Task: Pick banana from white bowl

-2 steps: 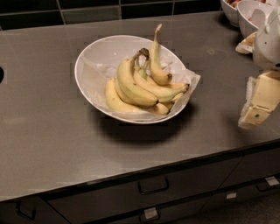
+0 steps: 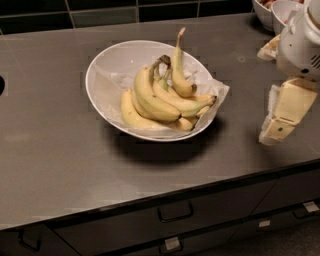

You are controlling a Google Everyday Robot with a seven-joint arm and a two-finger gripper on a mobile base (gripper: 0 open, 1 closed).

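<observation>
The white bowl stands on the dark counter, lined with crinkled wrap. In it lies a bunch of bananas. The banana is the thick, strongly curved one in the middle, its greenish stem ending in a dark knob. A slim banana with a long pale stem stands up behind it. Paler bananas lie under it. My gripper hangs at the right edge of the view, to the right of the bowl and apart from it, a cream finger pointing down toward the counter.
Smaller white bowls with reddish contents stand at the back right corner, behind my arm. The dark counter has a front edge with drawers and handles below. A dark tiled wall runs along the back.
The gripper has moved a little left, toward the bowl. The bowl and bananas have not moved.
</observation>
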